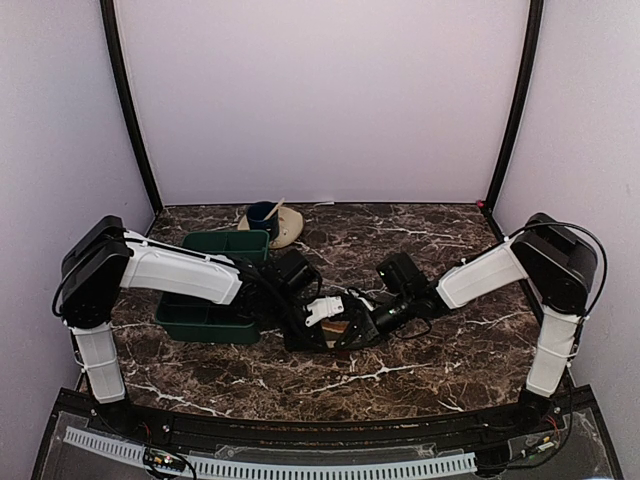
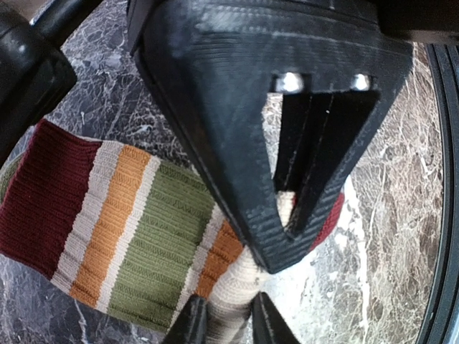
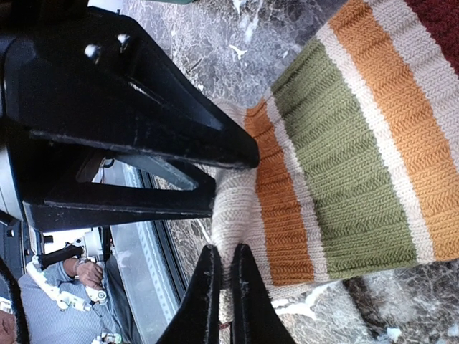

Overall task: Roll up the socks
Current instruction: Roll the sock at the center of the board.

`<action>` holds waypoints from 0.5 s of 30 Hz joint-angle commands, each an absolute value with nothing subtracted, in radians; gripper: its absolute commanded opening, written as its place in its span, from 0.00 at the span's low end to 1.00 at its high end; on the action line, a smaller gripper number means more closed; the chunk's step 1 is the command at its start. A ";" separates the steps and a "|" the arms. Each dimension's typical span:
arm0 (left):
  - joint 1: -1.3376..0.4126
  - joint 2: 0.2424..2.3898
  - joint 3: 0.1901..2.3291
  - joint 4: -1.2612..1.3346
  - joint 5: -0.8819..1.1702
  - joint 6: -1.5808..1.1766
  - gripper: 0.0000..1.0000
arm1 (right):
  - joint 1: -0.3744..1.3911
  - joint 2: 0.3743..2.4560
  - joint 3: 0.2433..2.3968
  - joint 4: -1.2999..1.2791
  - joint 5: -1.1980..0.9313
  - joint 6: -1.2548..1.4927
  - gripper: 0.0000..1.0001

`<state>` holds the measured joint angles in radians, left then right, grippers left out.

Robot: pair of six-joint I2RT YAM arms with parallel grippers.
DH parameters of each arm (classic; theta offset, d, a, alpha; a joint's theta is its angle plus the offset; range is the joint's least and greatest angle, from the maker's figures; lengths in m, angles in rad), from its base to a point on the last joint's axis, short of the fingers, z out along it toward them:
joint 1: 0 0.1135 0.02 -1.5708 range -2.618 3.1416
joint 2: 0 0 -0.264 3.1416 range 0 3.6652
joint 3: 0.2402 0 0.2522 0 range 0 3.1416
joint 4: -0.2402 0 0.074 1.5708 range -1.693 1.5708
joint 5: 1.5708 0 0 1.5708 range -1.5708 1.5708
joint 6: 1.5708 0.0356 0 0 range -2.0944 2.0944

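A striped sock (image 2: 143,229) with dark red, cream, orange and olive bands lies flat on the dark marble table (image 1: 440,350). From above only a small striped bit of the sock (image 1: 325,311) shows between the two arms. My left gripper (image 2: 226,301) is closing on the sock's bunched cream end. My right gripper (image 3: 225,251) is shut on a thin fold of that same cream end of the sock (image 3: 344,165), from the opposite side. Both grippers meet tip to tip at the table's middle, the left gripper (image 1: 318,320) beside the right gripper (image 1: 352,328). I cannot make out a second sock.
A dark green bin (image 1: 205,290) stands just left of the left arm's wrist. A beige saucer (image 1: 288,228) with a blue cup (image 1: 263,215) sits at the back. The table's black front rail (image 2: 448,215) runs close by the grippers.
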<state>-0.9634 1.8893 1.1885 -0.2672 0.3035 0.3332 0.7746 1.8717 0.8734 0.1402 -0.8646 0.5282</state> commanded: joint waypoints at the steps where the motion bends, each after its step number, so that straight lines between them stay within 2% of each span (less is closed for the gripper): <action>1: -0.968 1.902 1.186 -0.275 0.303 0.351 0.21 | 0.765 1.888 0.903 0.131 -0.883 0.509 0.00; 7: -0.969 1.919 1.194 -0.285 0.322 0.354 0.00 | 0.765 1.894 0.909 0.121 -0.884 0.505 0.00; 15: -0.968 1.927 1.223 -0.338 0.350 0.364 0.00 | 0.762 1.897 0.919 0.078 -0.855 0.484 0.00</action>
<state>-0.9638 1.9182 1.1931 -0.2695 0.3260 0.3462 0.7727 1.8889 0.8921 0.0994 -0.8631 0.5079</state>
